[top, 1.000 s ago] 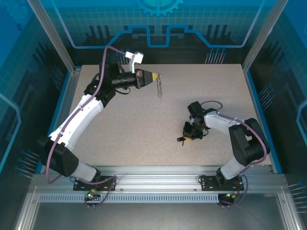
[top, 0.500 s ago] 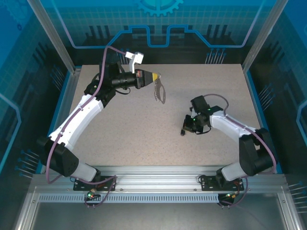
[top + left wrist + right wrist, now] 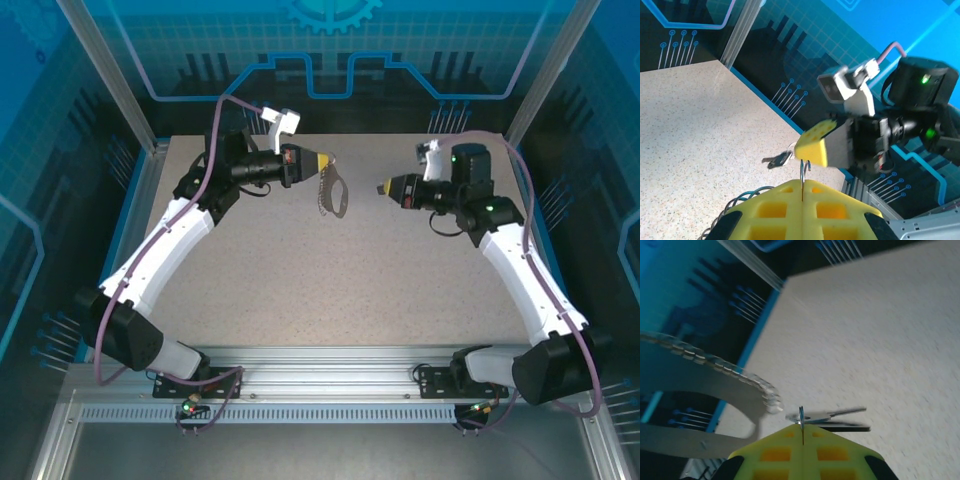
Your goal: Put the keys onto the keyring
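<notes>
Both my end effectors are clamped fully shut, up above the far half of the desk (image 3: 300,270). My left end effector (image 3: 324,162) pinches the keyring (image 3: 333,196), its grey loop and fringe of silvery rings (image 3: 730,371) hanging below the pads. My right end effector (image 3: 384,187) grips the keys (image 3: 832,416) and points left toward that loop, near but apart. Blue panel walls (image 3: 330,50) and aluminium posts (image 3: 100,70) stand behind.
</notes>
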{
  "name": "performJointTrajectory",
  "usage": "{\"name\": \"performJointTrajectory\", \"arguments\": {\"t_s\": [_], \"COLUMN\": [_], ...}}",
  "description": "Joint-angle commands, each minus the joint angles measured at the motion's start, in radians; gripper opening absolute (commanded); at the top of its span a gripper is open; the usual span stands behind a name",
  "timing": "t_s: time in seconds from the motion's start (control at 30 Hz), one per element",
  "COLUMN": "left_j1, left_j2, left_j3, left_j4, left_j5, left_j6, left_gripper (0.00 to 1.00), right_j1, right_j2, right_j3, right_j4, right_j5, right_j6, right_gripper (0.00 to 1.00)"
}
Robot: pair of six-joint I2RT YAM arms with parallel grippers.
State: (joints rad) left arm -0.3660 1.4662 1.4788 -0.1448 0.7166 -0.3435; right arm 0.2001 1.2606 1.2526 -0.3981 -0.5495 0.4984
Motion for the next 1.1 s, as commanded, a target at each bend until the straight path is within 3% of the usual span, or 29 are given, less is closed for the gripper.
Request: {"name": "performJointTrajectory", "arguments": {"t_s": [0.0, 0.23, 0.6, 1.07], "left_j1": [-0.006, -0.023, -0.057, -0.084], "left_j2": [-0.005, 0.028, 0.071, -0.014], "left_j3": [0.069, 0.136, 0.213, 0.156], "left_j4": [0.004, -0.046, -0.098, -0.073], "left_j5": [0.06, 0.099, 0.105, -0.166], "left_j6": [0.044, 0.077, 0.108, 0.25], "left_gripper": [0.0, 0.0, 0.0, 0.0], "right_j1": [-0.014, -0.009, 0.095, 0.124], "right_j2": [-0.017, 0.007, 0.086, 0.114], "right_j3": [0.083, 0.235, 0.391, 0.404], "right_j4": [0.068, 0.059, -0.033, -0.078], "right_j5": [-0.171, -0.251, -0.222, -0.222], "right_j6": [-0.038, -0.036, -0.093, -0.117], "right_gripper": [0.0, 0.0, 0.0, 0.0]}}
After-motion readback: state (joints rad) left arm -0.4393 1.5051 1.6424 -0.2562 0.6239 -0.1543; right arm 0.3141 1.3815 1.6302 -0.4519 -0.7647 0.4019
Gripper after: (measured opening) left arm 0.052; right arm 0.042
